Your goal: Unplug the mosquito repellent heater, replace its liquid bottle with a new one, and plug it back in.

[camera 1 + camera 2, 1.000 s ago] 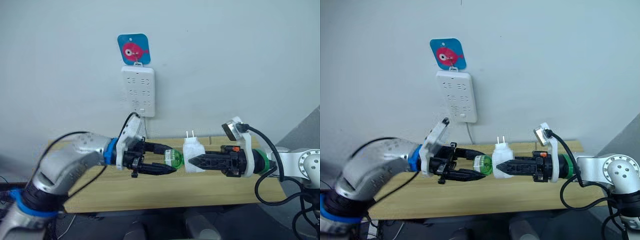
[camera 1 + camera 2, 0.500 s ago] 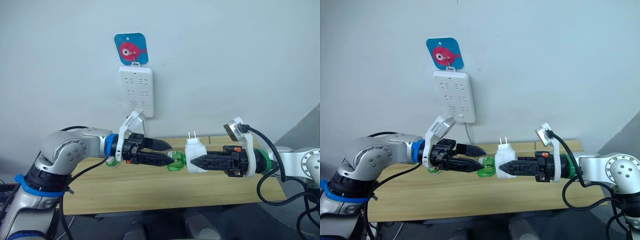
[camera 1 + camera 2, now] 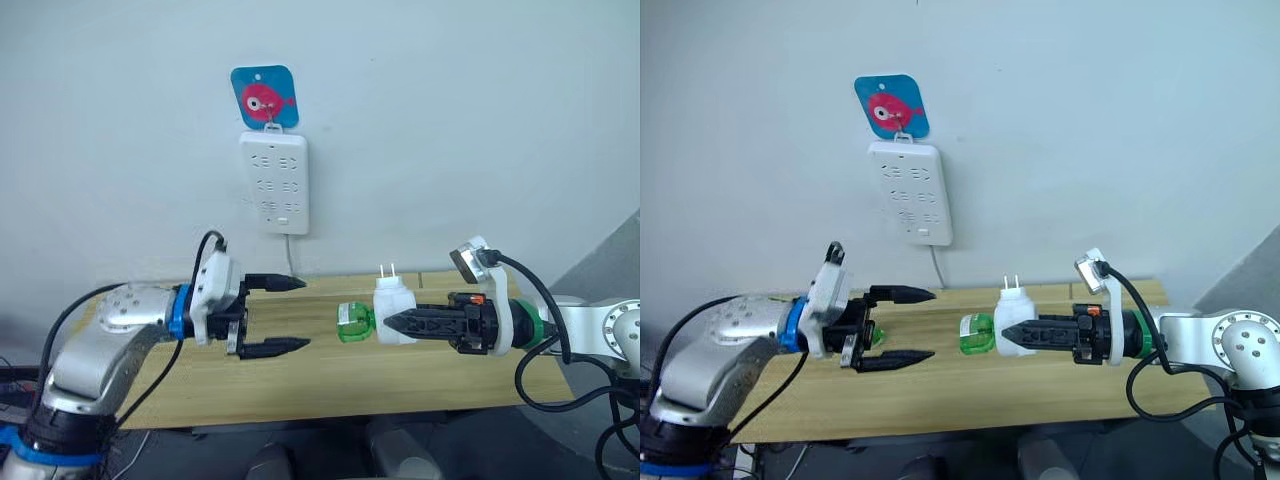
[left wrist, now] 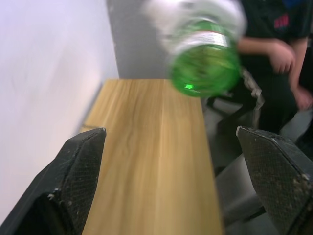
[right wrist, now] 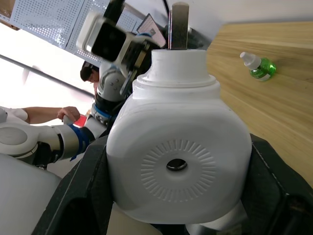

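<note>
Operator: Checking alignment: where does the heater sit relative to each gripper?

Technician: The right gripper is clamped on the heater above the table, prongs up, green bottle projecting left. The bottle's long axis points at the left gripper, whose fingers stand apart, well clear of it.

Operator: Count?

Technician: One heater, two bottles; the second bottle lies on the table. One power strip hangs on the wall.

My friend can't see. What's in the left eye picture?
The right gripper holds a white heater with a green bottle on its end, above a wooden table. The left gripper is open nearby. A power strip hangs on the wall.
</note>
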`<action>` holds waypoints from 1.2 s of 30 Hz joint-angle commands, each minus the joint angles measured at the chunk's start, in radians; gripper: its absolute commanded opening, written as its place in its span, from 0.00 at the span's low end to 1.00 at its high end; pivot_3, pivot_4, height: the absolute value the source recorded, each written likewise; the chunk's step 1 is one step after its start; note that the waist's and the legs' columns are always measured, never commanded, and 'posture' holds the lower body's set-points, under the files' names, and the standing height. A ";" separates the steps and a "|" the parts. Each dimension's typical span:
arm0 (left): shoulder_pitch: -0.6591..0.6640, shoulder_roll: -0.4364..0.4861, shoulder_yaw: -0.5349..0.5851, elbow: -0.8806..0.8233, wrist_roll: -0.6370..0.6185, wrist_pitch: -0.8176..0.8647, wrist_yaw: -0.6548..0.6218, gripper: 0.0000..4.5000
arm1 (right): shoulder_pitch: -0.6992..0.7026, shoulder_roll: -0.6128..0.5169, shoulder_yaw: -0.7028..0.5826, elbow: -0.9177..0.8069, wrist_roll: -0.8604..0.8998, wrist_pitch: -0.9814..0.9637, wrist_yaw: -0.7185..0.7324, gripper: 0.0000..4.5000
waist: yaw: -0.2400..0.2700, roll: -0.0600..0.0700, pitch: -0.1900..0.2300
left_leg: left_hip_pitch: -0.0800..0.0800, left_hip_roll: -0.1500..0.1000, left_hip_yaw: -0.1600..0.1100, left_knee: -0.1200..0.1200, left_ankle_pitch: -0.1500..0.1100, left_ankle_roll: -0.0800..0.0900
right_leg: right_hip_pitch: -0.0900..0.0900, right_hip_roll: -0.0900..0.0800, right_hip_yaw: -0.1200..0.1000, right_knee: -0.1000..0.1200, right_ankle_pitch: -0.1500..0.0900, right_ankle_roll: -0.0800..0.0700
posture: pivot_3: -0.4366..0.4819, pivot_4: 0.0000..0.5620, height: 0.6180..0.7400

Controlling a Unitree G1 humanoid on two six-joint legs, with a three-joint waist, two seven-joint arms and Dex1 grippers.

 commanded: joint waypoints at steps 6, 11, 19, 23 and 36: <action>-0.055 -0.184 -0.065 0.043 0.172 -0.392 0.058 1.00 | -0.024 0.011 -0.026 -0.003 0.001 -0.009 0.001 0.66 | 0.017 -0.001 0.000 | 0.000 -0.001 0.001 0.002 0.000 0.000 | 0.002 -0.001 0.001 -0.001 0.000 0.000 | 0.25 0.15 0.95; -0.055 -0.239 -0.125 0.054 0.203 -0.443 0.094 1.00 | -0.035 0.019 -0.021 -0.002 0.003 -0.007 -0.009 0.66 | 0.013 -0.001 0.000 | 0.000 -0.001 0.001 0.001 0.000 0.000 | 0.002 0.000 0.001 -0.001 0.000 0.001 | 0.24 0.15 0.95; -0.101 -0.272 -0.180 0.110 0.238 -0.475 0.144 1.00 | -0.043 0.023 -0.017 -0.001 0.005 -0.003 -0.016 0.66 | 0.014 0.000 0.000 | 0.001 0.000 0.000 0.002 0.000 0.000 | 0.002 0.001 0.001 -0.001 0.000 0.001 | 0.24 0.15 0.95; -0.115 -0.271 -0.190 0.122 0.231 -0.485 0.149 1.00 | -0.044 0.025 -0.014 -0.004 0.009 -0.004 -0.020 0.66 | 0.013 0.000 0.000 | 0.001 0.000 0.000 0.002 0.000 0.000 | 0.002 0.001 0.001 -0.001 0.000 0.001 | 0.24 0.16 0.95; -0.105 -0.218 -0.202 0.044 0.147 -0.386 0.126 0.49 | -0.044 0.031 -0.015 -0.004 0.005 -0.004 -0.028 0.66 | 0.013 0.000 0.000 | 0.001 0.000 0.000 0.002 0.000 0.000 | 0.002 0.001 0.000 -0.001 0.000 0.001 | 0.24 0.15 0.95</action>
